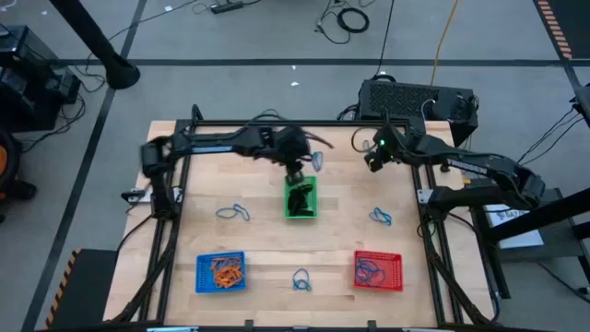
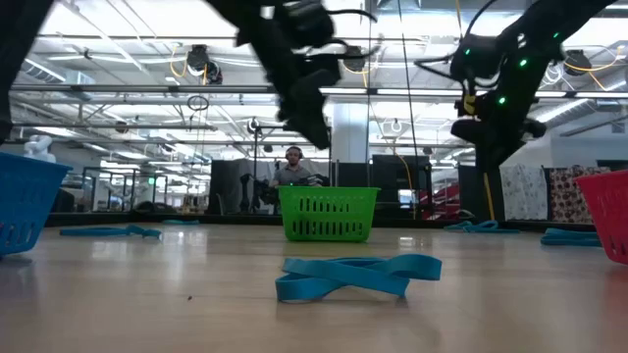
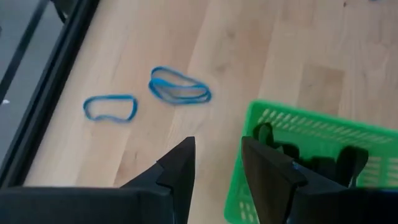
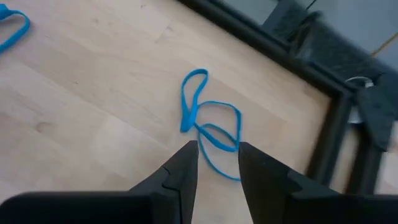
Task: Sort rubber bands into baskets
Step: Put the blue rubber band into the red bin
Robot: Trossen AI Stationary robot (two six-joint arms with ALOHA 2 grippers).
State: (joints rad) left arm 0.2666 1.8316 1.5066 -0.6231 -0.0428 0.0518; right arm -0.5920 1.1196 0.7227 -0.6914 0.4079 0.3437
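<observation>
While left gripper (image 1: pixel 297 177) hovers narrowly parted, empty, green basket (image 1: pixel 300 212) holds black bands (image 1: pixel 300 198).

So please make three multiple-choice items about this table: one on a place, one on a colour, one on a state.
1. Where does the green basket stand?
A. at the near left corner
B. in the middle of the table, under the left gripper
C. off the table

2. What colour are the rubber bands in the blue basket?
A. orange
B. black
C. blue

3. How do the left gripper's jaws stand?
A. clamped on a blue band
B. apart, with nothing between them
C. shut tight together

Answers:
1 B, since the high view shows the green basket mid-table with the left gripper just above it.
2 A, since the orange bands fill the blue basket.
3 B, since the left wrist view shows bare table between the two fingers.
</observation>
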